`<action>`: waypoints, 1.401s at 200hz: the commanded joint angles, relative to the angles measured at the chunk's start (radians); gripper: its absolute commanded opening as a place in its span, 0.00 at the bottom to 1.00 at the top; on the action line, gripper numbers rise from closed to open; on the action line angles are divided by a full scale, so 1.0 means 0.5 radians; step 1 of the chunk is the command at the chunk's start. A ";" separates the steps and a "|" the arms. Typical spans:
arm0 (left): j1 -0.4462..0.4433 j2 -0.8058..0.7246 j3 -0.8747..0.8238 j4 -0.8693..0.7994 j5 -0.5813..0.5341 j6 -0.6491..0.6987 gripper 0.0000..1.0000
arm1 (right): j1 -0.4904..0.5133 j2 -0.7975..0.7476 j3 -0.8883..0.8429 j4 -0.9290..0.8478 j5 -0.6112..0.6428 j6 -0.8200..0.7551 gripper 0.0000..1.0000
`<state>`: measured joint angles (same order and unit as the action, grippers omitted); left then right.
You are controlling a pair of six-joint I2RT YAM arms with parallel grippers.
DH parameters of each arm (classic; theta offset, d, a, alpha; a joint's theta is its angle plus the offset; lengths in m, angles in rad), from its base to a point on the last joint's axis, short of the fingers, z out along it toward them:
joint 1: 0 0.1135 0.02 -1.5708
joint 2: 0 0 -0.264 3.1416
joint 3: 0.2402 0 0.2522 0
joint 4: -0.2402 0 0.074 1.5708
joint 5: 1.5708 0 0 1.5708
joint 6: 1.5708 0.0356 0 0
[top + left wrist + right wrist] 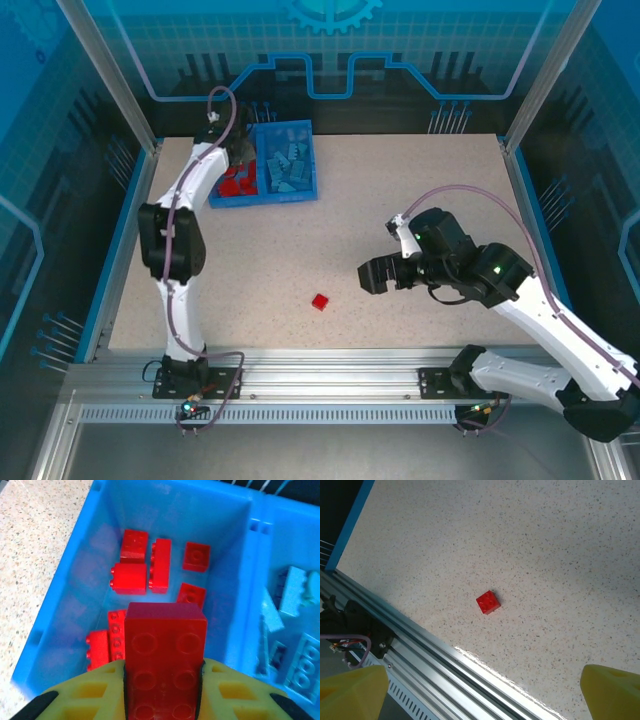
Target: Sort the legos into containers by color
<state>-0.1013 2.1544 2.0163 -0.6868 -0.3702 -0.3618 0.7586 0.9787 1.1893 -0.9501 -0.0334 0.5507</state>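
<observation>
Hovering over the bin's left compartment of reds, the left gripper clamps a red brick due for release, while the wide-open right gripper overlooks a stray brick on the table.

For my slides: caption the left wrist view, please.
Left tool holds a red brick over the bin compartment of red bricks; light blue bricks lie beyond the divider.

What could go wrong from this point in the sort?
1. The left gripper is shut on a red brick above the red compartment; released there, it might bounce off the bricks below and over the middle wall.
2. The loose red brick lies near the front rail; the open right gripper could nudge it onto that rail.
</observation>
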 commanded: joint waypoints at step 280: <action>-1.526 -1.234 -1.876 0.186 0.540 0.143 0.74 | -0.001 0.029 -0.009 0.113 0.033 0.020 1.00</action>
<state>-0.8410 1.4582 1.0786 -0.5964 -0.1253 -0.3290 0.7589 1.0119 1.2037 -0.9039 -0.0269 0.5579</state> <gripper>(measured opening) 0.717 0.999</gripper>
